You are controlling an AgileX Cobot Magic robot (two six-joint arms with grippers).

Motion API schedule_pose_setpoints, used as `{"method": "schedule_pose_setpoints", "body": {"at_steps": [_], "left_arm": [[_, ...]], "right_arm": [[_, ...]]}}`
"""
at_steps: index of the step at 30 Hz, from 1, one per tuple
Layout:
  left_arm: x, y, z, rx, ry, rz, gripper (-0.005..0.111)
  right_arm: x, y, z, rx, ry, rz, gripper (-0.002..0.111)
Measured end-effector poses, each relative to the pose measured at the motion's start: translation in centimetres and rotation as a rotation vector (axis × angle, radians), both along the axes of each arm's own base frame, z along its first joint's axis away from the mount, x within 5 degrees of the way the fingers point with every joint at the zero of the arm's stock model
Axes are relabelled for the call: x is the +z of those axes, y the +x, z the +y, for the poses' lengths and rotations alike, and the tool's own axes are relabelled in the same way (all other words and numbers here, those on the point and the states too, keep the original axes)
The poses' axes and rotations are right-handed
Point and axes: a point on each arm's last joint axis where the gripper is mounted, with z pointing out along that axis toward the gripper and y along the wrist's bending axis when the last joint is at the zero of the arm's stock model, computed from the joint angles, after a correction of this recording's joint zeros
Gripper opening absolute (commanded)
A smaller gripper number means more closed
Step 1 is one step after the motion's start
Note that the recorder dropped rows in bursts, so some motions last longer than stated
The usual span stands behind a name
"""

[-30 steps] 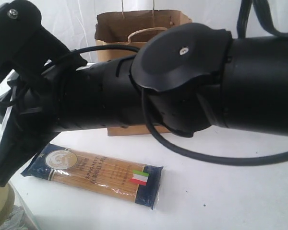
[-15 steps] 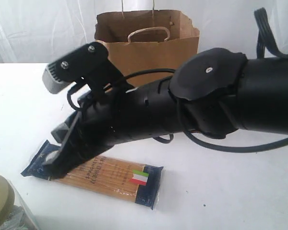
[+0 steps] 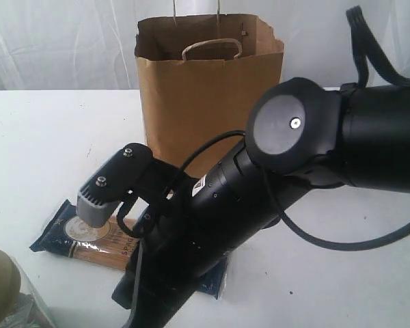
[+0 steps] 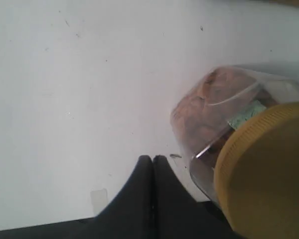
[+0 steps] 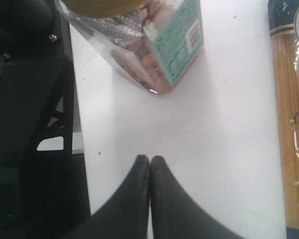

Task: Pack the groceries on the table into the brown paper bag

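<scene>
- On the tabletop (image 3: 48, 137), front-left: navy spaghetti packet (image 3: 68, 232), round seal showing, lettering mostly covered by the right arm (image 3: 260, 198).
- Brown paper bag (image 3: 205, 102) upright behind it.
- Clear jar (image 5: 162, 47): green label, text unreadable.
- Left pincer (image 4: 152, 160), right pincer (image 5: 150, 160): tips pressed together, holding nothing.

Tall rectangular kraft paper bag (image 3: 208, 102): plain brown is recorded, with the loop handle in the same brown.
Flat spaghetti packet (image 3: 58, 232): navy ends, a pale round emblem and a golden-orange middle are noted.
Clear plastic jar (image 5: 139, 59): a tan-yellow lid and a teal label with white print are seen.
Wide flat tabletop (image 3: 48, 137): plain white.
</scene>
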Motion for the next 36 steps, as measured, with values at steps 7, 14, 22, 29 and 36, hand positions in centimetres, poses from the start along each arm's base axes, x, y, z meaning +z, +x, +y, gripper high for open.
{"method": "schedule_pose_setpoints", "body": {"at_steps": [7,14,22,29,36], "left_arm": [[-1.0,-1.5,-1.9,-0.037,-0.208,0.008,0.0],[-2.9,-2.1,-3.8,-0.074,-0.434,0.066,0.0],[-3.7,-0.6,-5.1,-0.14,-0.612,0.002,0.0],[-3.1,1.0,-3.8,-0.171,-0.414,-0.111,0.0],[-2.2,-0.5,-1.7,-0.108,-0.174,0.069,0.0]], "right_arm": [[0.0,0.5,0.0,-0.034,0.002,-0.05,0.0],[0.0,0.7,0.1,-0.046,0.007,-0.061,0.0],[-0.4,0.0,-0.3,0.068,-0.042,-0.053,0.0],[-1.2,-1.1,-1.5,0.231,-0.18,0.016,0.0],[-1.2,-2.4,-2.2,0.376,-0.223,0.103,0.0]]}}
